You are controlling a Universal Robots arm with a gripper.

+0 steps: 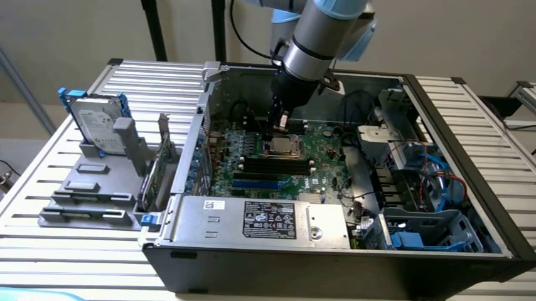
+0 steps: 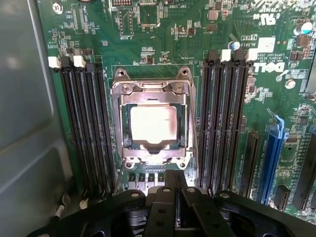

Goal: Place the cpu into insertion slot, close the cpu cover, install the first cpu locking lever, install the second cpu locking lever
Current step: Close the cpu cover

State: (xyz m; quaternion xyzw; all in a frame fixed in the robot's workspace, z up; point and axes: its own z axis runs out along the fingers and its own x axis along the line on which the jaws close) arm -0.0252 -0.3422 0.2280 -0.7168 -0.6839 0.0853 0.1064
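Reading gripper [image 2: 173, 190] as shut and empty, with cpu [image 2: 153, 123] just below its tip, seated flat in insertion slot [image 2: 124, 126] under lowered cpu cover [image 2: 150, 88]; likely light, stiff, fragile, so edges only, never the face.

A plain cream-beige painted wall [image 1: 75, 31] closes the back of the scene, evenly and softly lit, without hard shadows; before it rise two black upright metal posts [image 1: 154, 28], side by side toward the exterior view's left; a ribbed silvery worktop of parallel aluminium slats [image 1: 59, 251] spreads across the foreground and both sides; a thin grey slanted bar [image 1: 19, 84] crosses the far left edge.
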